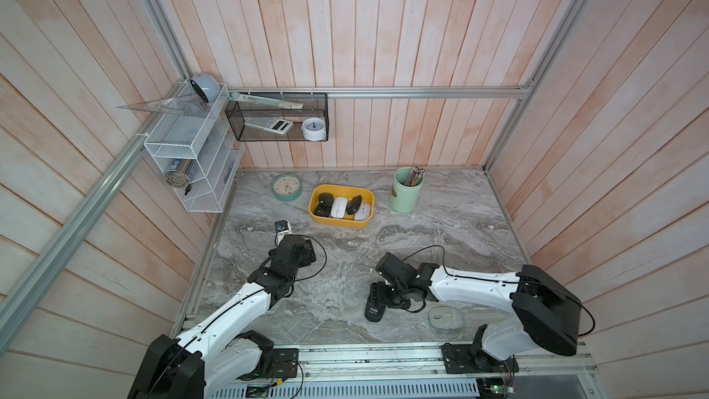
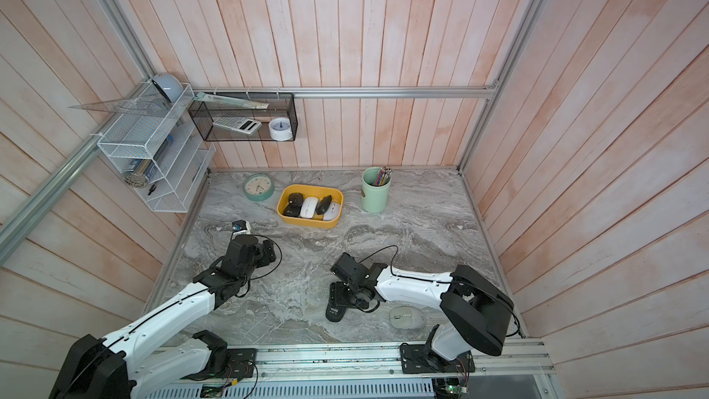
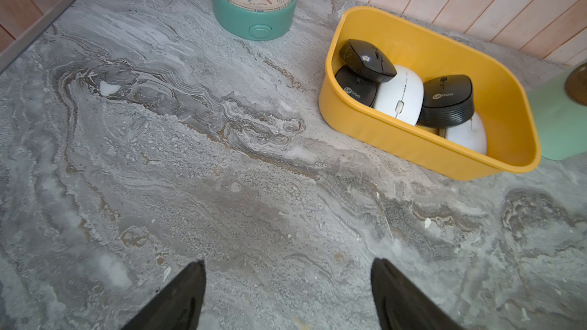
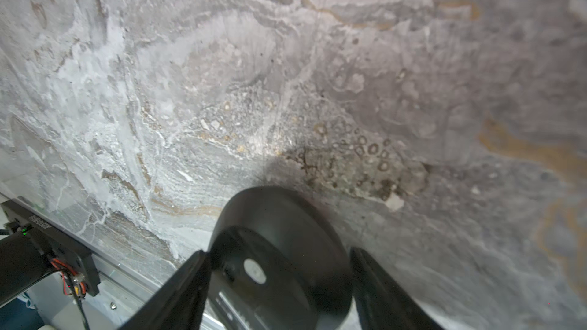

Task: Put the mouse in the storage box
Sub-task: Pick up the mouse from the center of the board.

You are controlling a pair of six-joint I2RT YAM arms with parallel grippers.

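near the front edge of the table (image 1: 422, 224), in both top views, the black mouse (image 1: 374, 312) (image 2: 335, 313) lies under the right gripper (image 1: 380, 297), well apart from the yellow storage box (image 1: 337, 223) (image 2: 307, 222) at the back.

left wrist view: the left gripper (image 3: 287, 280) gapes wide over bare marble; five mice (image 3: 400, 96) lie in the storage box (image 3: 397, 141).

right wrist view: the black mouse (image 4: 279, 217) sits between the right gripper's fingers (image 4: 190, 280), one touching it; whether they clamp it, i cannot tell.
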